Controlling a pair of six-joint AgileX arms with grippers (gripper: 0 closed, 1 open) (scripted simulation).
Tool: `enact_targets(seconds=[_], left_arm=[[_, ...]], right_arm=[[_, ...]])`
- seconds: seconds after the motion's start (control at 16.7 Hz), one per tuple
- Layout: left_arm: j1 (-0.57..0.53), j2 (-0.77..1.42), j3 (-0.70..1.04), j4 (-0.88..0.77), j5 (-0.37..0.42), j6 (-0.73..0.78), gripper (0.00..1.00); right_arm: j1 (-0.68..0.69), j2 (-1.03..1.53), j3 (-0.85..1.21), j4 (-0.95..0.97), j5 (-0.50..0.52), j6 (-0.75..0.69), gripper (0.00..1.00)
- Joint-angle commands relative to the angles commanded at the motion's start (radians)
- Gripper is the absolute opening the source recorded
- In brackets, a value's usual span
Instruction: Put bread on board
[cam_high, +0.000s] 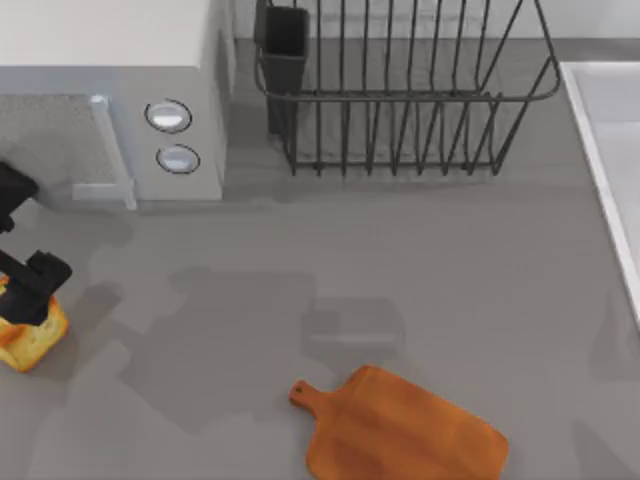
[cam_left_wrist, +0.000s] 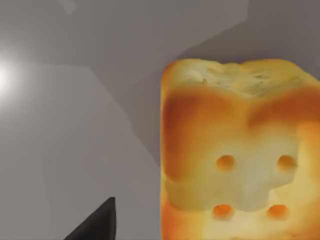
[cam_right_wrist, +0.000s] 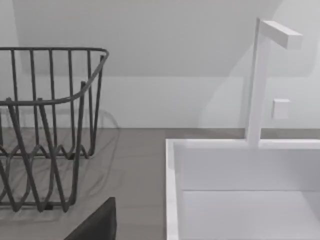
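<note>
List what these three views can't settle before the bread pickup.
- Left gripper, top view: it sits over the bread at the table's left edge; finger spread is hidden.
- Bread, left wrist view: cut off by the frame's edges, so contact is unclear.
- Board, top view: its near side is cropped by the frame edge.
- Right gripper, right wrist view: just one dark finger, facing the sink.

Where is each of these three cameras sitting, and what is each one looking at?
Top view: above the table, looking down on the bread, board, dish rack and microwave; the left gripper is over the bread.
Left wrist view: on the left arm, facing the bread up close; a dark fingertip shows.
Right wrist view: on the right arm, facing the dish rack and sink.
Shared: the bread; the dish rack.
</note>
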Motion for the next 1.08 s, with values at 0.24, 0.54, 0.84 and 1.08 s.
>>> enact_targets(seconds=[0.24, 0.54, 0.84, 1.08], left_arm=[[0.000, 0.008, 0.007, -0.004, 0.000, 0.003, 1.00], [-0.001, 0.035, -0.045, 0.070, 0.000, 0.002, 1.00], [0.002, 0.116, -0.145, 0.258, 0.000, 0.006, 1.00], [0.002, 0.125, -0.152, 0.272, 0.000, 0.007, 1.00]], right_arm=[[0.000, 0.000, 0.000, 0.000, 0.000, 0.000, 1.00], [0.000, 0.000, 0.000, 0.000, 0.000, 0.000, 1.00], [0.000, 0.000, 0.000, 0.000, 0.000, 0.000, 1.00], [0.000, 0.000, 0.000, 0.000, 0.000, 0.000, 1.00]])
